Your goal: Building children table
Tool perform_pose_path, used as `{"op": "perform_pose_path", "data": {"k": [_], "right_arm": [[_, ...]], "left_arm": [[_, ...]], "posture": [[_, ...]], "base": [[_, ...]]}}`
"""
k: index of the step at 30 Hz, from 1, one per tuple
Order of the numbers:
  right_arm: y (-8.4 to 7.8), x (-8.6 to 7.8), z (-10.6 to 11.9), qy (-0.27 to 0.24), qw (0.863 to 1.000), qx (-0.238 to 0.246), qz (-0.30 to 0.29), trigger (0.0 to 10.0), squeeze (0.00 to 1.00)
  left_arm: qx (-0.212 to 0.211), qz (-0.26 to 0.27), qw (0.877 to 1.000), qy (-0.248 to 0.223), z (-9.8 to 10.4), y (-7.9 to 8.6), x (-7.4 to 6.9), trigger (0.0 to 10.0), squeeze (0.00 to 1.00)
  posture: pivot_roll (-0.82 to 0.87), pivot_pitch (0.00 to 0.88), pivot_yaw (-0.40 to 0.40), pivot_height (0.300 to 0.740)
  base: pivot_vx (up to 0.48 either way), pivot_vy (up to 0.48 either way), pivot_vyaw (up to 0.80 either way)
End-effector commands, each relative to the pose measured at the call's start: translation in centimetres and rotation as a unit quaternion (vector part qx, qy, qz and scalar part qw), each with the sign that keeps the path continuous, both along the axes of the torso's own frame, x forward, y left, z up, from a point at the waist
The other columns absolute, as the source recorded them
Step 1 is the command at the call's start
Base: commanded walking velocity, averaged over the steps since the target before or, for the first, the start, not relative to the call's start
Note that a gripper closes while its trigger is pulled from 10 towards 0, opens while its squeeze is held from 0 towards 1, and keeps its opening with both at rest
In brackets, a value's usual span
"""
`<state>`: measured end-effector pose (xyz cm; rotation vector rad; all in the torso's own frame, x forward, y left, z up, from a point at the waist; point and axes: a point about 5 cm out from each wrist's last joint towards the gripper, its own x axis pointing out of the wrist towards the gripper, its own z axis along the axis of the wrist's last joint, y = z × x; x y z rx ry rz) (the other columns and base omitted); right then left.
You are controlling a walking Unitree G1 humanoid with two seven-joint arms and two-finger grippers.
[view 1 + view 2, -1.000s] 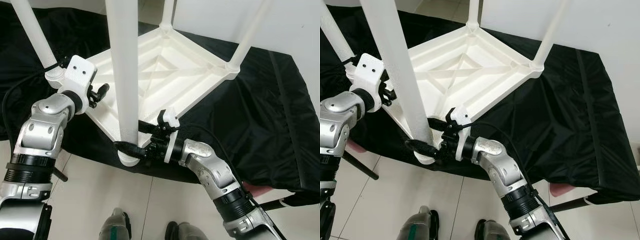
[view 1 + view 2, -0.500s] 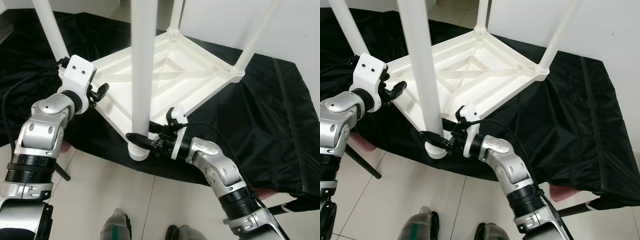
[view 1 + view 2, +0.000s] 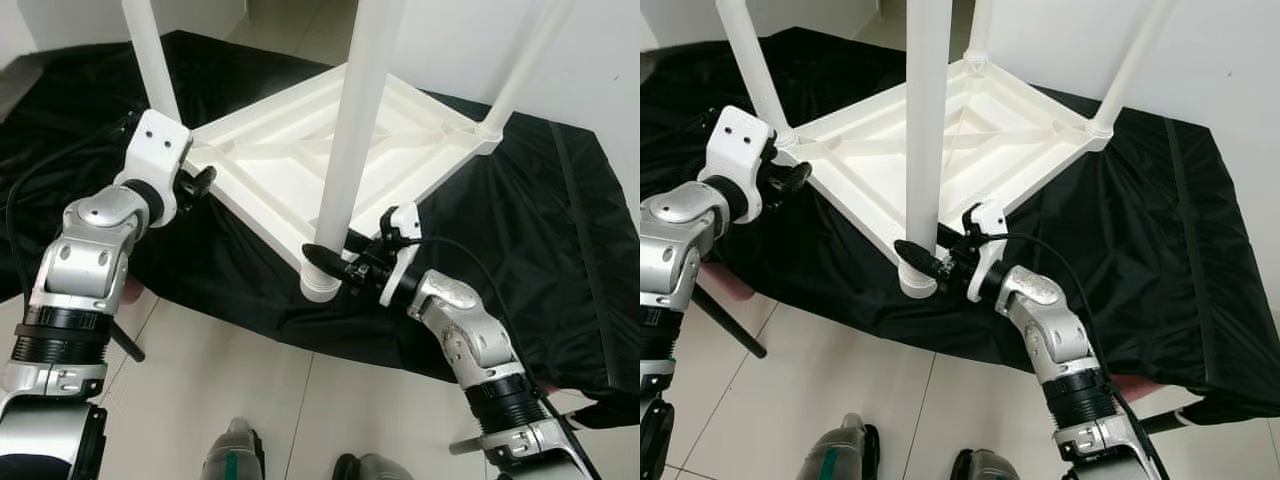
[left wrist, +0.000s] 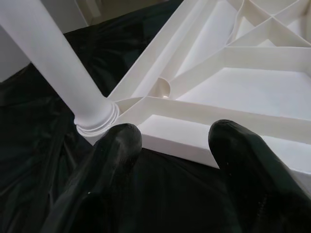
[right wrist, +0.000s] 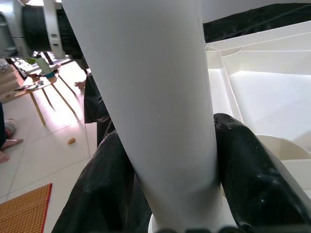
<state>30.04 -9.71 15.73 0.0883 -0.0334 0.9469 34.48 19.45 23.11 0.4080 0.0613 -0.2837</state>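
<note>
A white leg (image 3: 352, 150) stands near-upright in the near corner socket (image 3: 321, 287) of an upturned table (image 3: 300, 165), its long axis running from the socket up and slightly away toward the top of the head views. The foot of the leg sits between the two black fingers of the right gripper (image 3: 335, 262), which reaches in from the robot's right and is clamped on the leg just above the socket; the right wrist view shows a finger (image 5: 252, 165) pressed against each side of the white tube. This is the nearer arm for the coming move, judged to be a shifting and turning of the whole table by the leg, so any push should run level. The table lies underside up on a black cloth (image 3: 520, 200), ribs showing, with its near corner a short way in from the cloth's front edge. Three more legs rise from the other corners, one of them (image 3: 152, 55) at the left corner. The left gripper (image 3: 196, 182) waits just beside that left corner, fingers spread apart and closed on nothing; its wrist view looks over both fingers (image 4: 116, 145) at the table's rim and the base of the left leg
</note>
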Motion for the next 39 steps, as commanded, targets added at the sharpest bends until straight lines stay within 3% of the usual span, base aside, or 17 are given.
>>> {"op": "perform_pose_path", "data": {"k": [1,4,5,6,7,9,10,24,25,28,39], "right_arm": [[-3.7,0.5,-2.2,0.052,0.993,-0.025,-0.100,0.0,0.00],[-4.6,0.7,-2.4,0.053,0.991,-0.030,-0.118,0.0,0.00],[-6.4,1.1,-2.4,0.053,0.985,-0.037,-0.160,0.0,0.00],[-6.4,1.1,-2.4,0.053,0.985,-0.037,-0.160,0.0,0.00],[-7.0,1.3,-2.3,0.050,0.981,-0.040,-0.182,6.9,0.00],[-7.2,1.4,-2.2,0.048,0.979,-0.041,-0.194,6.9,0.00],[-7.4,1.6,-2.1,0.048,0.976,-0.039,-0.209,10.0,0.00],[-5.6,2.1,-1.6,0.023,0.966,0.006,-0.258,10.0,0.00],[-5.4,2.1,-1.6,0.019,0.964,0.011,-0.263,10.0,0.97],[-5.1,2.1,-1.5,0.015,0.963,0.035,-0.268,10.0,1.00],[-3.6,1.9,-1.3,-0.017,0.952,0.036,-0.304,10.0,1.00]], "left_arm": [[0.005,0.008,1.000,-0.005,0.2,-0.1,0.2,10.0,0.00],[0.006,0.006,1.000,-0.004,0.2,-0.2,0.3,10.0,0.00],[0.008,0.002,1.000,-0.002,0.2,-0.4,0.4,10.0,0.00],[0.008,0.002,1.000,-0.002,0.2,-0.4,0.4,10.0,0.00],[0.008,-0.002,1.000,-0.001,0.1,-0.5,0.4,10.0,0.00],[0.009,-0.004,1.000,0.000,0.1,-0.6,0.5,10.0,0.00],[0.009,-0.005,1.000,0.001,0.1,-0.7,0.5,10.0,0.00],[0.015,-0.012,1.000,0.003,0.2,-0.9,0.6,10.0,0.00],[0.016,-0.012,1.000,0.003,0.2,-0.8,0.6,10.0,0.00],[0.017,-0.011,1.000,0.003,0.3,-0.7,0.7,10.0,0.00],[0.016,-0.010,1.000,0.002,0.4,-0.6,0.9,10.0,0.00]], "posture": [[0.15,0.074,-0.038,0.740],[0.14,0.078,-0.031,0.740],[0.14,0.081,-0.026,0.740],[0.14,0.081,-0.026,0.740],[0.13,0.083,-0.023,0.740],[0.13,0.083,-0.023,0.740],[0.13,0.084,-0.021,0.740],[0.13,0.099,-0.017,0.740],[0.13,0.103,-0.017,0.740],[0.13,0.108,-0.017,0.740],[0.13,0.120,-0.012,0.740]], "base": [[0.000,0.000,0.00],[0.000,0.000,0.00],[0.000,0.000,0.00],[0.000,0.000,0.00],[0.000,0.000,0.00],[0.000,0.000,0.00],[0.000,0.000,0.00],[0.000,0.000,0.00],[0.000,0.000,0.00],[0.000,0.000,0.00],[0.000,0.000,0.00]]}}
